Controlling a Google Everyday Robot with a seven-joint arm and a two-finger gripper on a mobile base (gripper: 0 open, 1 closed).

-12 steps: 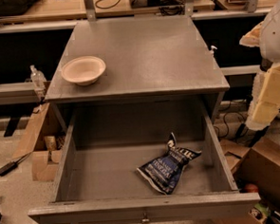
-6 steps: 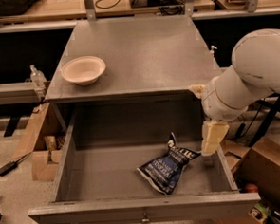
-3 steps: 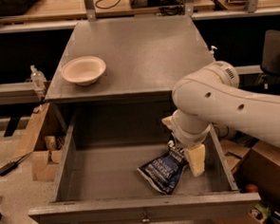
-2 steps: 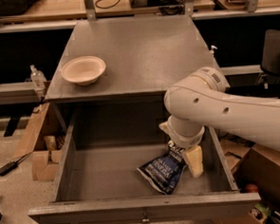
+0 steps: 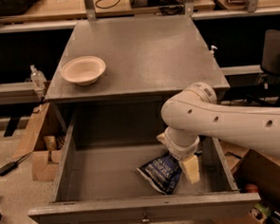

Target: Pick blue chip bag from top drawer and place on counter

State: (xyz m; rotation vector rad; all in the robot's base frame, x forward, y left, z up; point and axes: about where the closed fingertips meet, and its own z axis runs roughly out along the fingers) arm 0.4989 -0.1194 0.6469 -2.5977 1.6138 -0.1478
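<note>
The blue chip bag (image 5: 161, 173) lies crumpled on the floor of the open top drawer (image 5: 66, 156), right of the middle and near the front panel. My gripper (image 5: 180, 159) hangs from the white arm that reaches in from the right, low inside the drawer, right over the bag's upper right end. One cream fingertip (image 5: 190, 169) shows just right of the bag; the other finger is mostly hidden under the wrist. The grey counter (image 5: 141, 52) lies above and behind the drawer.
A beige bowl (image 5: 83, 70) stands on the counter's left front part. Cardboard boxes (image 5: 40, 148) sit on the floor left of the drawer, another box at the right (image 5: 265, 182). A wooden workbench (image 5: 124, 3) runs along the back. A clear bottle (image 5: 37, 77) stands at the left.
My arm has swung in from the right and come down into the drawer. The gripper has moved left and down onto the bag's upper right end. The bag has barely shifted.
</note>
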